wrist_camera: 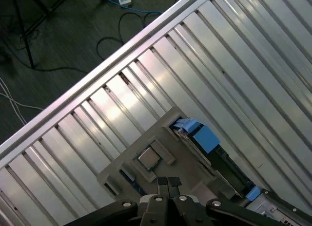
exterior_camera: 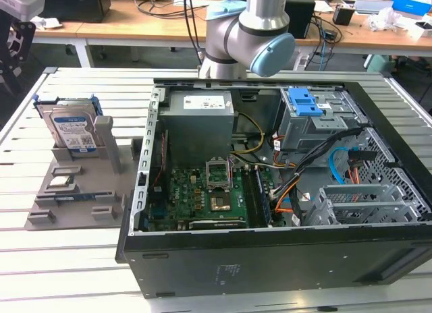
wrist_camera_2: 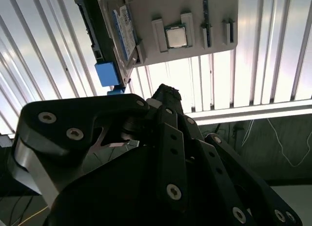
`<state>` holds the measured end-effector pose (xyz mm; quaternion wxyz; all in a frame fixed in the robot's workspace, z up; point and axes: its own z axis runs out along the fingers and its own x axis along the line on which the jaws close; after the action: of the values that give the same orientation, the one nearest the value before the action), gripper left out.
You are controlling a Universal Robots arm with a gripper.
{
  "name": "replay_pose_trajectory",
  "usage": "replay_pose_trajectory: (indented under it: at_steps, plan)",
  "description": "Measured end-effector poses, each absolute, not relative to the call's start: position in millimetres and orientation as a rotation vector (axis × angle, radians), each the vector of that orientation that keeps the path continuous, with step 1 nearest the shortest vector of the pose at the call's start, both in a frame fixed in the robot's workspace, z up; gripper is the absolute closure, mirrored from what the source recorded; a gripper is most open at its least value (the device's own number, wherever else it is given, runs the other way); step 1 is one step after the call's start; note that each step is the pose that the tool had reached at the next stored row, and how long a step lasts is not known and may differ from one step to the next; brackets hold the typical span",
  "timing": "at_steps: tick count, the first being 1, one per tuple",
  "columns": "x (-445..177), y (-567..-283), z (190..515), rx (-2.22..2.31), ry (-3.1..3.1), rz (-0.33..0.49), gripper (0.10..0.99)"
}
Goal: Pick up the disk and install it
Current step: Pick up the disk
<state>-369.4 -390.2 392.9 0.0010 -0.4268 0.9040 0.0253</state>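
Observation:
The disk [exterior_camera: 71, 127] stands on edge in a slot of the grey holder [exterior_camera: 74, 191], on the slatted table at the exterior view's left. It is silver with a blue-and-white label and a blue frame. In the first wrist view my gripper [wrist_camera: 168, 182] hangs well above the holder [wrist_camera: 187, 170], with the disk [wrist_camera: 207, 138] a little to one side. The fingertips are shut together with nothing between them. The second wrist view shows the black gripper [wrist_camera_2: 165, 92] high over the table near the disk [wrist_camera_2: 114, 36].
A small square silver chip [exterior_camera: 61, 181] lies on the holder. The open computer case [exterior_camera: 270, 272] takes up the middle of the table, with a blue-latched drive bay [exterior_camera: 307, 104], motherboard [exterior_camera: 202, 191], cables and a metal cage [exterior_camera: 364, 202]. The arm [exterior_camera: 250, 36] rises behind the case.

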Motion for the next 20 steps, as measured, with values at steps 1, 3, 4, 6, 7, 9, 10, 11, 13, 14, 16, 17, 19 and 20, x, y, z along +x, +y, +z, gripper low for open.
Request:
replay_pose_trajectory:
  at_steps: [1, 3, 4, 6, 7, 9, 10, 11, 13, 14, 16, 17, 19, 20]
  plan:
    - [-369.4, -390.2, 392.9, -1.353, 2.832, 0.079, 0.98]
    - [-369.4, -390.2, 392.9, -1.373, 2.823, 0.079, 0.98]
    - [-369.4, -390.2, 392.9, -1.392, 2.814, 0.079, 0.98]
    - [-369.4, -390.2, 392.9, -1.406, 2.807, 0.079, 0.98]
    - [-369.4, -390.2, 392.9, -1.418, 2.802, 0.079, 0.98]
    - [-369.4, -390.2, 392.9, -1.451, 2.786, 0.079, 0.98]
    - [-369.4, -390.2, 392.9, -1.467, 2.777, 0.079, 0.98]
    - [-369.4, -390.2, 392.9, -1.479, 2.771, 0.079, 0.98]
    - [-369.4, -390.2, 392.9, -1.5, 2.76, 0.079, 0.98]
    - [-369.4, -390.2, 392.9, -1.511, 2.754, 0.079, 0.98]
    - [-369.4, -390.2, 392.9, -1.54, 2.739, 0.079, 0.98]
    - [-369.4, -390.2, 392.9, -1.552, 2.733, 0.079, 0.98]
    - [-369.4, -390.2, 392.9, -1.57, 2.723, 0.079, 0.98]
    - [-369.4, -390.2, 392.9, -1.577, 2.719, 0.079, 0.98]
